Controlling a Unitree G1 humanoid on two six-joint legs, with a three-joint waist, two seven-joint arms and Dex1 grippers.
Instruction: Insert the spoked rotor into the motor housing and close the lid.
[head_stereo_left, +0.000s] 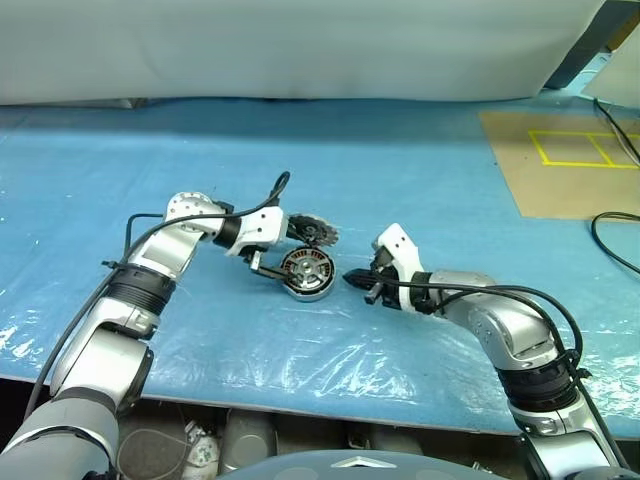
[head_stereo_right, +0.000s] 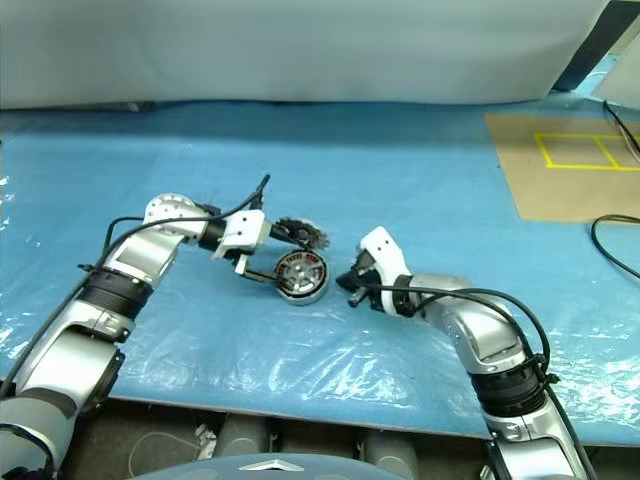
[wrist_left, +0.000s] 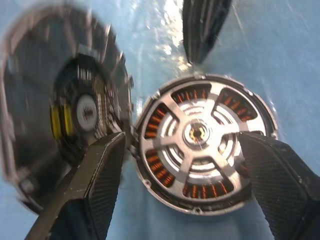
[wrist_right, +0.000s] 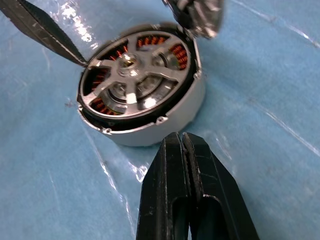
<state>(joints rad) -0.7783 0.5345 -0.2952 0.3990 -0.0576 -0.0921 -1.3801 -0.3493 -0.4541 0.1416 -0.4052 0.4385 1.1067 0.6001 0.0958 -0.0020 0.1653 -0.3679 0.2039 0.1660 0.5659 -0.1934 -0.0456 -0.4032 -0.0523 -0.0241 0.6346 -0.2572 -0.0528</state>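
left gripper (wrist_left: 177, 165) open astride the housing (head_stereo_left: 305, 273), wheel (wrist_left: 200, 134) seated inside, lid (head_stereo_left: 316, 232) just behind; right gripper (wrist_right: 186, 145) shut, empty, beside the housing.

Left fingers (wrist_left: 100, 185) spread wide, right fingers (wrist_right: 172, 185) pressed together

No readable text, labels, brands or numbers showing anywhere. Only marking: yellow line grid (head_stereo_left: 585, 148) lying on brown board (head_stereo_left: 560, 180) at surface's far right, carrying no lettering.
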